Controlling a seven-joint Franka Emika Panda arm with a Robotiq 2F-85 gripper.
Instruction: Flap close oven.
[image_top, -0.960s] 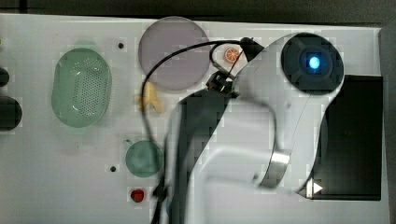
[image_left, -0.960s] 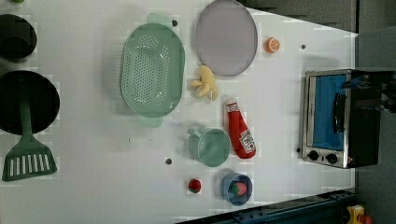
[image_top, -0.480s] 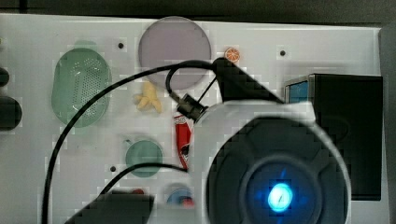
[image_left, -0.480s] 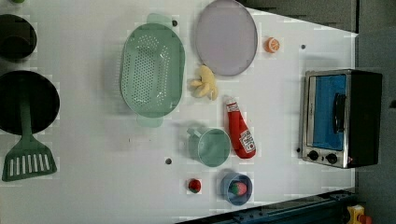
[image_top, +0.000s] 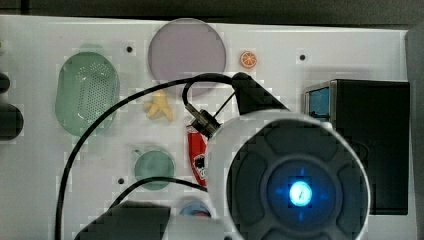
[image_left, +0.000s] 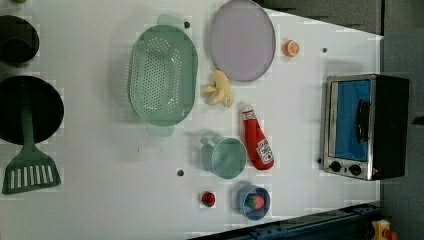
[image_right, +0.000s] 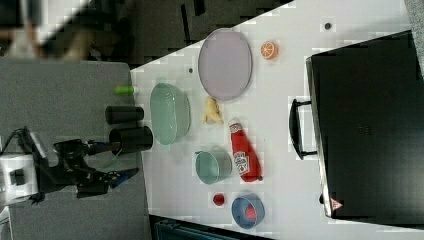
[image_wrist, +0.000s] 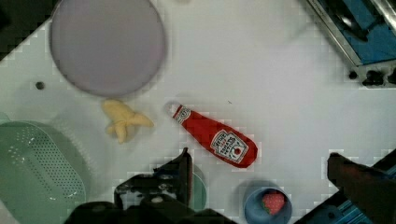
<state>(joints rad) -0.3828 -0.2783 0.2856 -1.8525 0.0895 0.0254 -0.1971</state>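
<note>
White table (image_left: 100, 150), arm raised above it.
The arm (image_top: 295, 185) hangs high over the table, hiding part of the ketchup bottle (image_top: 196, 150) in the top view. The tool (image_wrist: 257, 172) points down, fingers spread wide, grasping nothing. The oven (image_left: 367, 127) stands at the table's edge, door shut.

The desk (image_top: 320, 45) is seen from straight overhead in the top view, the arm's casing (image_top: 295, 185) looming close beneath the lens; it is seen from above and farther off in the left view; obliquely in the right view; closely downward in the wrist view; the ketchup bottle (image_left: 257, 142) is shared by all four.
</note>
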